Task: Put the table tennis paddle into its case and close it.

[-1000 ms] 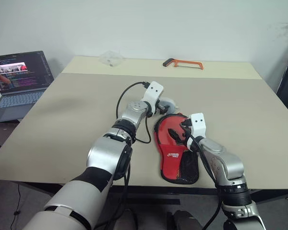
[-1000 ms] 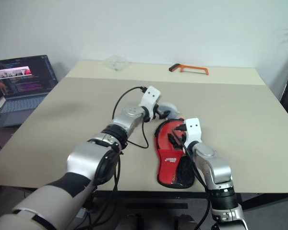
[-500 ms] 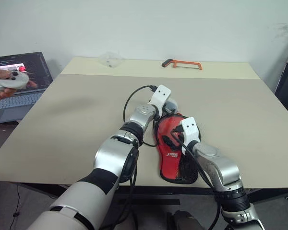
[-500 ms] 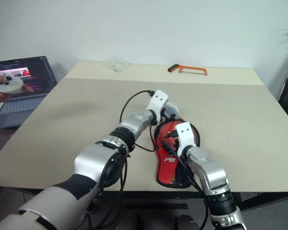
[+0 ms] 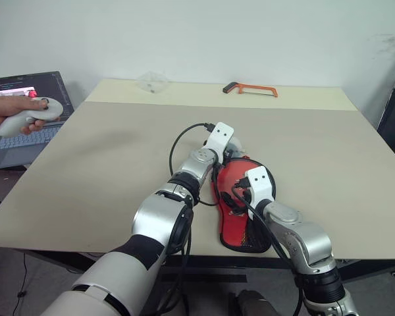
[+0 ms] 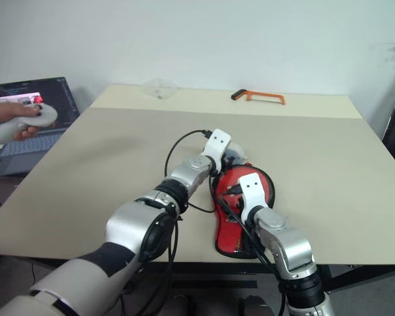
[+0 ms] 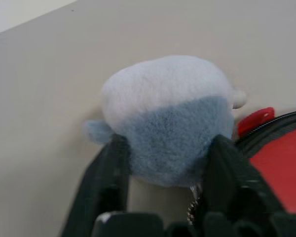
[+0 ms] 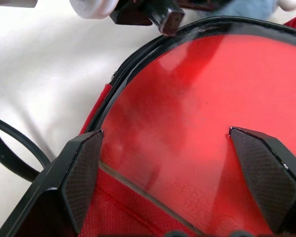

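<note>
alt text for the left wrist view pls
A fluffy grey-and-white plush toy sits between the left tool's two black fingers on a beige table. Beside it lies the edge of the case, red showing through its clear window.

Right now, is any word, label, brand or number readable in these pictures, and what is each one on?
None can be read as text.
White logo on the red band of the case: too small to read.
Lines on the laptop screen: too small to read.
The orange hacksaw and the controller in a person's hand: no lettering visible.
</note>
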